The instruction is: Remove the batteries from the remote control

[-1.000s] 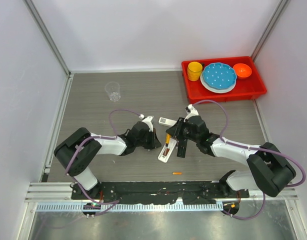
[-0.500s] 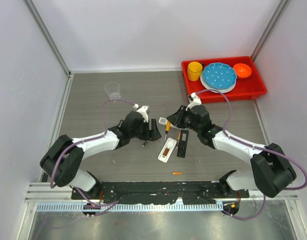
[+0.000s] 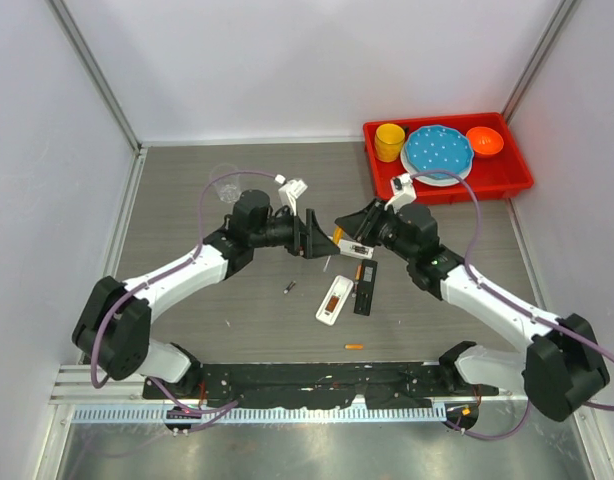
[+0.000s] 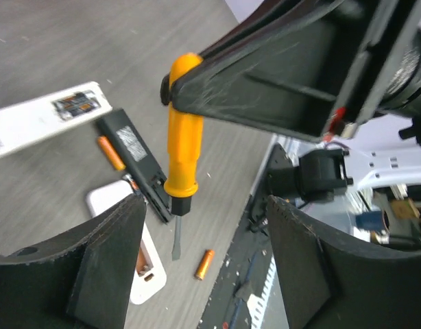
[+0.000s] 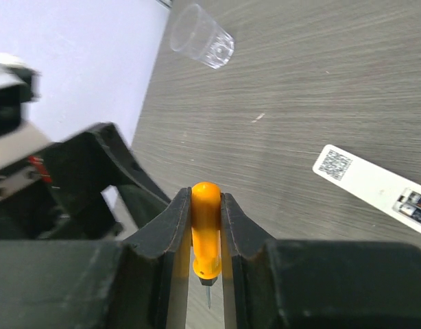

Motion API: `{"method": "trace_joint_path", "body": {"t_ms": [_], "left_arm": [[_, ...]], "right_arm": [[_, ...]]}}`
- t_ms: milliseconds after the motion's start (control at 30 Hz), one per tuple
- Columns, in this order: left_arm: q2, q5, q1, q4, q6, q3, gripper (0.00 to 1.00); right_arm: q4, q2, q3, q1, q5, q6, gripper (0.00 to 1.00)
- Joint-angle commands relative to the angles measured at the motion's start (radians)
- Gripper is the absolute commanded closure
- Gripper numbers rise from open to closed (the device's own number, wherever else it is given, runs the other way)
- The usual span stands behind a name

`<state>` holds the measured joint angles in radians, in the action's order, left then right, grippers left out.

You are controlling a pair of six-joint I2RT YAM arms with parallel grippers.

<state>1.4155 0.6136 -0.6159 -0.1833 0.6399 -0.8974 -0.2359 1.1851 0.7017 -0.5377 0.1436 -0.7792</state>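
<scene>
The white remote control lies open on the table with an orange battery in its compartment. A black remote control lies beside it, with another orange battery against it. One orange battery lies loose near the front edge, also in the left wrist view. A small dark battery lies left of the remote. My right gripper is shut on an orange-handled screwdriver, raised above the table. My left gripper hangs open and empty, facing the screwdriver.
A second white remote with a QR label lies under the grippers. A clear cup stands at the back left. A red tray at the back right holds a yellow cup, a blue plate and an orange bowl.
My left gripper opened, rose and swung toward the back; a dark battery now lies where it was. The right gripper lifted away from the open remote with the screwdriver.
</scene>
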Motion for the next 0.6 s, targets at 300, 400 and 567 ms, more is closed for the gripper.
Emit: {"method": "trace_joint_path", "body": {"t_ms": [300,400,567], "left_arm": [[0.060,0.020,-0.153,-0.122,0.055,-0.020,0.89],[0.034,-0.041,-0.156,-0.139,0.086,0.006,1.00],[-0.003,-0.146,-0.154,0.040,-0.003,-0.044,1.00]], "right_arm": [[0.125,-0.214,0.037,0.005,0.042,0.031,0.99],[0.156,-0.170,0.080,0.015,0.085,0.057,0.99],[0.173,-0.116,0.136,0.057,0.134,0.070,0.77]]}}
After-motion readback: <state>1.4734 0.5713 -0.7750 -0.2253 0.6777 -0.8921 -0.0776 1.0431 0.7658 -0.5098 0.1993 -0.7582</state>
